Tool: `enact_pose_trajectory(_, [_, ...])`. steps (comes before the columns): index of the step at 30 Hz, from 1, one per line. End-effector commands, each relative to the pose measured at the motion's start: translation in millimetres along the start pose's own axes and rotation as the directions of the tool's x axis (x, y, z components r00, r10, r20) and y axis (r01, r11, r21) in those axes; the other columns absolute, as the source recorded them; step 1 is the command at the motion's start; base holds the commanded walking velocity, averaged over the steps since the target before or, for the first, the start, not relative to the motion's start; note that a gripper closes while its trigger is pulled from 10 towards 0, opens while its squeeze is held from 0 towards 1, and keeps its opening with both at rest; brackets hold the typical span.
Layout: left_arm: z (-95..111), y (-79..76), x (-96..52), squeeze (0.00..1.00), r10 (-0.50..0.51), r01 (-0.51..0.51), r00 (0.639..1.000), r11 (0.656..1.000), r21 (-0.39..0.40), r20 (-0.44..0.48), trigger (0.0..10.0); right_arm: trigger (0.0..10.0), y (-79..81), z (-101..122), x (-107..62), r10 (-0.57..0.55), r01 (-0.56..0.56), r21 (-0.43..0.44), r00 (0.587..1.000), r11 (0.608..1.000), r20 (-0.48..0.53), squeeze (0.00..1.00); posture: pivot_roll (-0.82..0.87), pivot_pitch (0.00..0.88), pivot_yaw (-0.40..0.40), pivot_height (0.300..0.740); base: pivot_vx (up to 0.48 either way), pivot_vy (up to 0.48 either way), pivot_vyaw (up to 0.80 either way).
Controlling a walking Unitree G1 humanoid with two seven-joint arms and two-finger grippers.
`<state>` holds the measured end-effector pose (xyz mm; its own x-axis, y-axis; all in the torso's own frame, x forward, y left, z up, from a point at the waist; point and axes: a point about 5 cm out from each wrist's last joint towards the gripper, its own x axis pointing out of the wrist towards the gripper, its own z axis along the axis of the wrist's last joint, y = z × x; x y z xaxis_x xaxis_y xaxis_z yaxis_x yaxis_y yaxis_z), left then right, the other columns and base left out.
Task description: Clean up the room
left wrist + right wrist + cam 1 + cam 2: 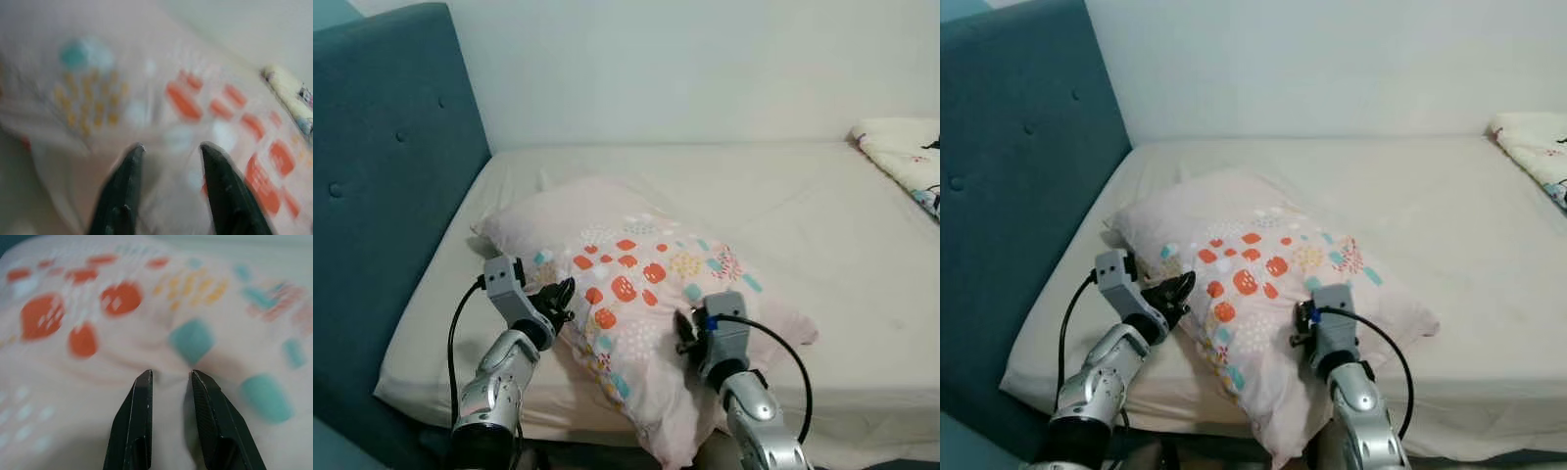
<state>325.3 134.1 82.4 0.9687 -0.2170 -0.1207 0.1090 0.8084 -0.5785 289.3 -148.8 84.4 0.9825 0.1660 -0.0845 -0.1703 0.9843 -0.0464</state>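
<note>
Since the pillow (636,294) lies at 6 o'clock on the bed (822,235), hanging over the near edge, we've got the left tool (560,299) at its 9 o'clock edge and the right tool (686,333) at its 5 o'clock side, each open and holding no pillow fabric. We reckon the trick is lifting both sides evenly so the case doesn't slip, then carrying it toward the teal headboard (382,186) at 9 o'clock.
</note>
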Motion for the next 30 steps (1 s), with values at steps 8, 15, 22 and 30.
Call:
enact_pose_trajectory(8, [-13.6, 10.8, 11.3, 1.0, 0.03, -0.044, 0.994, 0.989, -0.138, -0.102, 10.0, 10.0, -32.4, 37.1, 10.0, -0.106, 0.106, 0.002, 0.987, 0.994, 0.125, 0.0, -0.05, 0.043, 0.034, 0.566, 0.0, 0.0, 0.0])
enact_pose_trajectory(15, [-15.5, 1.7, 13.9, 1.0, -0.127, 0.078, 0.984, 0.938, -0.337, -0.127, 10.0, 10.0, -56.4, 33.5, 7.2, -0.187, 0.191, -0.045, 0.98, 0.981, 0.068, 0.0, -0.07, 0.068, 0.057, 0.566, 0.0, 0.0, 0.0])
enact_pose_trajectory(22, [-22.2, -19.9, 15.1, 1.0, -0.293, 0.213, 0.947, 0.878, -0.429, -0.129, 10.0, 10.0, -65.2, 22.2, 3.0, -0.21, 0.209, -0.061, 0.978, 0.976, 0.002, 0.0, -0.07, 0.075, 0.06, 0.566, 0.0, 0.0, 0.0])
enact_pose_trajectory(30, [-46.3, -60.6, 19.1, 1.0, -0.437, 0.334, 0.875, 0.856, -0.394, -0.208, 10.0, 10.0, -61.5, 15.1, 4.0, -0.207, 0.205, -0.055, 0.978, 0.977, -0.034, 0.0, -0.08, 0.079, 0.061, 0.566, 0.0, 0.0, 0.0])
